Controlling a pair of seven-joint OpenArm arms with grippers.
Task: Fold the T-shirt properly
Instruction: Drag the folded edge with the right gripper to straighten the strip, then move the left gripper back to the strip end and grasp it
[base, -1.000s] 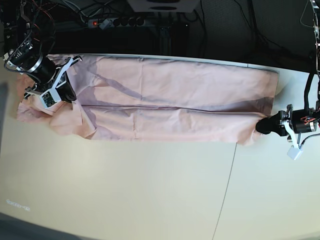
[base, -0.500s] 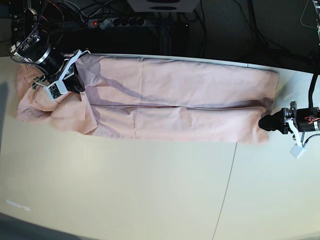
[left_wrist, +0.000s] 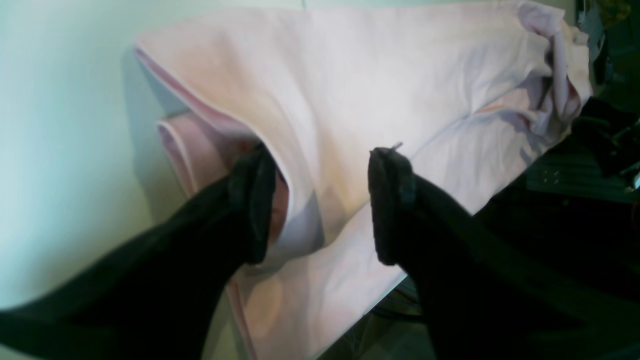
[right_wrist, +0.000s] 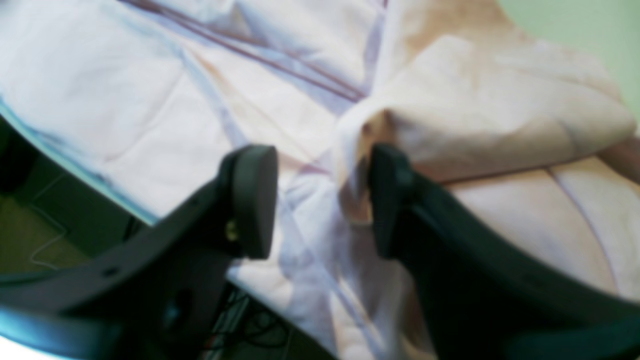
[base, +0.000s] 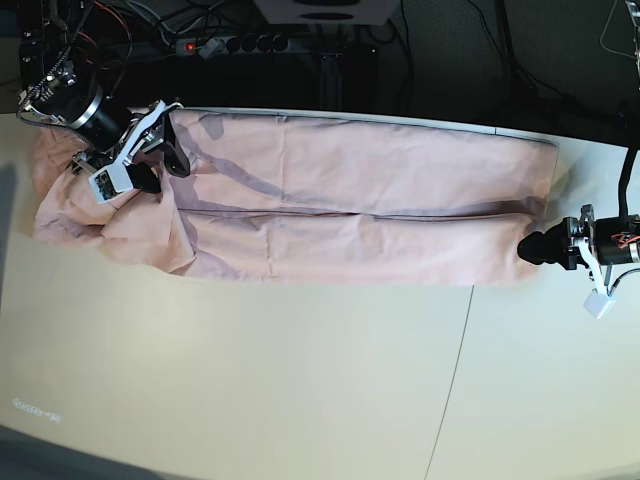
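Pink T-shirt (base: 340, 200) lay folded into a long band across the upper part of the base view, both grippers spread at its two ends.

The T-shirt stretched along the far edge of the pale table (base: 300, 380), with a lengthwise crease running through its middle and bunched cloth at the upper left. The right gripper (base: 160, 160) stood over that bunched end at upper left, its fingers (right_wrist: 252, 200) apart with a fold of fabric between them. The left gripper (base: 535, 250) sat at the right end beside the hem, its fingers (left_wrist: 255, 205) parted, the cloth's edge lying loose between them and not clamped.
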